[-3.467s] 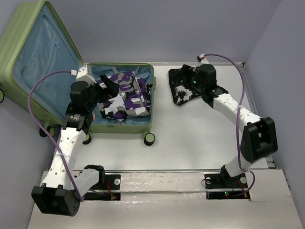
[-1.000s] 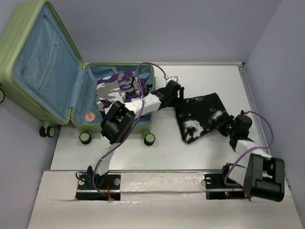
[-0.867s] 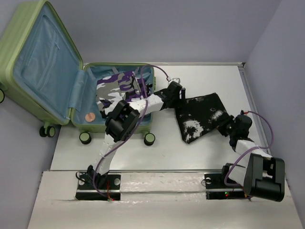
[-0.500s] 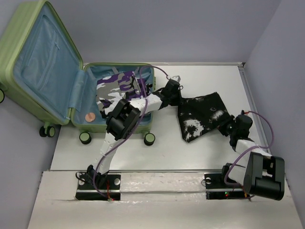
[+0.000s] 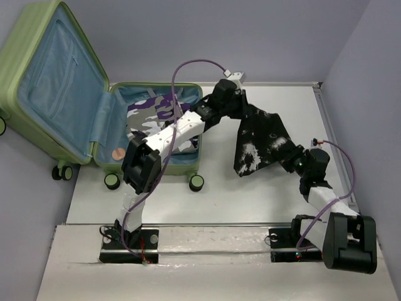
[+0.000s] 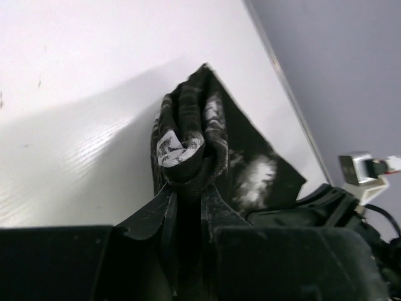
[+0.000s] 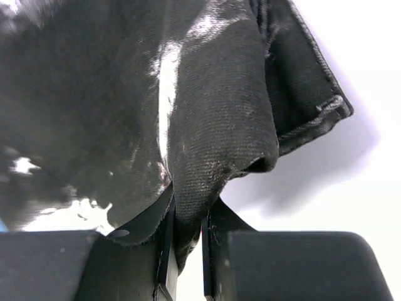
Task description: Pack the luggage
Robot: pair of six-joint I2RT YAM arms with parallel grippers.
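The luggage (image 5: 59, 81), a light-green suitcase, lies open at the left with its lid leaning back. A folded purple camouflage garment (image 5: 156, 119) rests in its blue-lined base. A black garment with white blotches (image 5: 260, 141) hangs stretched above the table between both arms. My left gripper (image 5: 234, 105) is shut on its far corner, just right of the suitcase; in the left wrist view the bunched cloth (image 6: 188, 147) is pinched in the gripper (image 6: 188, 202). My right gripper (image 5: 290, 160) is shut on the near right edge, the fabric (image 7: 200, 106) clamped between its fingers (image 7: 187, 235).
A small brown disc (image 5: 117, 152) lies in the suitcase base by the hinge. Green-hubbed wheels (image 5: 197, 182) stick out at the suitcase's near side. The table's right edge meets a grey wall (image 5: 369, 94). A purple cable (image 5: 188, 69) loops over the suitcase.
The left gripper closed on the black garment's corner and rose toward the back, lifting the cloth off the table. The right gripper kept its grip and shifted slightly left.
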